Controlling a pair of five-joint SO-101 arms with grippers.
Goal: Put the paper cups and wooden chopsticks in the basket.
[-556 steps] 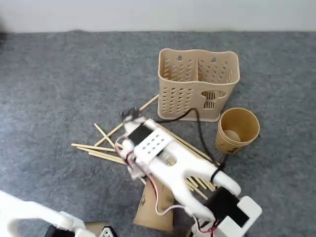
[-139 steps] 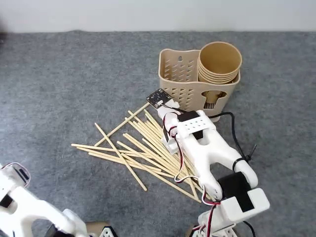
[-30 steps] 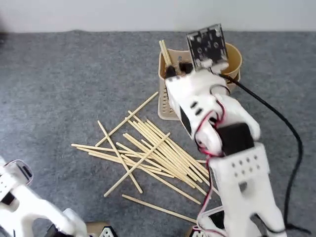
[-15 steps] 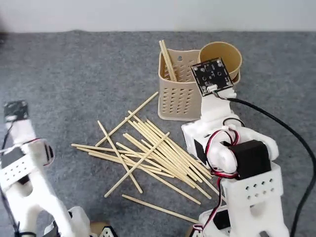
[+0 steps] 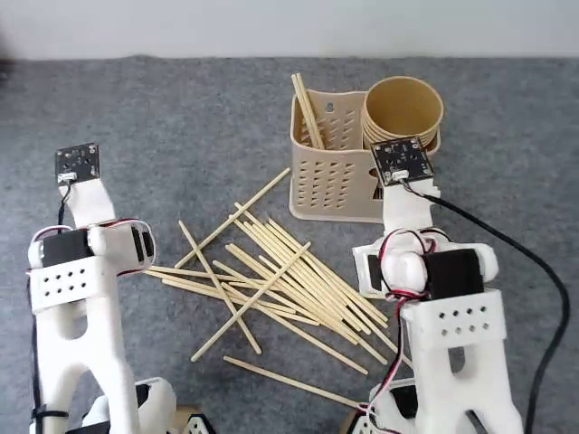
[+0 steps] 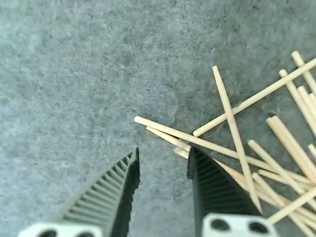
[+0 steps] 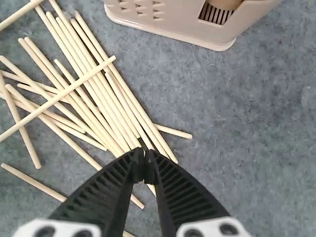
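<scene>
Left wrist view: left gripper [image 6: 164, 154] spread and empty, chopsticks [image 6: 197, 138] ending just past its jaw tips, long axes slanting across the gap; right wrist view: right gripper [image 7: 144, 157] clenched on nothing above the chopsticks.

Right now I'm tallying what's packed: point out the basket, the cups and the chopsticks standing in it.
basket [image 5: 330, 185], high view, perforated front wall.
cups [image 5: 403, 101], high view, inside of the top cup.
chopsticks [image 5: 305, 107], high view, shafts above the basket rim.
</scene>
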